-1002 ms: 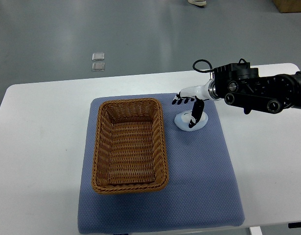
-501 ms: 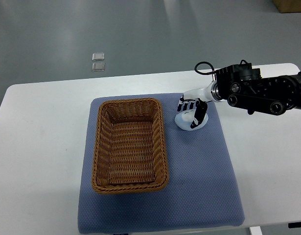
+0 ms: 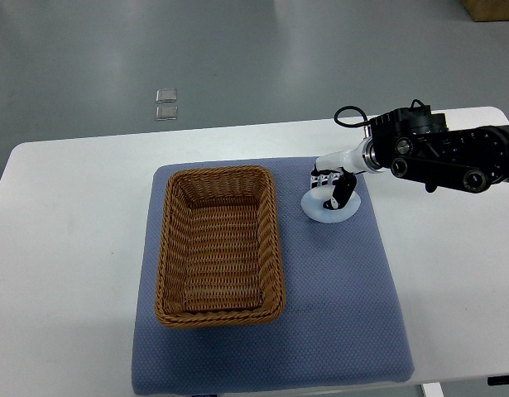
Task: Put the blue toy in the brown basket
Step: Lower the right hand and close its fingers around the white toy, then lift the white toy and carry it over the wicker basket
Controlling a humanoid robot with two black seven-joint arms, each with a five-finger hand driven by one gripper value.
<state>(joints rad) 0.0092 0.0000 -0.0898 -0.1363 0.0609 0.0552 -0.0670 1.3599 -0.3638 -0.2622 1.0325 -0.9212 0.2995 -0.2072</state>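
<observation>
The right hand [image 3: 330,186] reaches in from the right edge and is over the pale blue toy [image 3: 329,210]. Its fingers [image 3: 322,179] are curled down on the toy's top and the thumb presses near its middle, so it grips it. The toy lies on the blue mat [image 3: 337,314], just right of the brown basket [image 3: 220,244].

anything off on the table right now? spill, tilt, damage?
Nothing stands out. The basket sits upright and empty on the mat, the toy lies on the mat to its right, and the right hand is down on the toy.
</observation>
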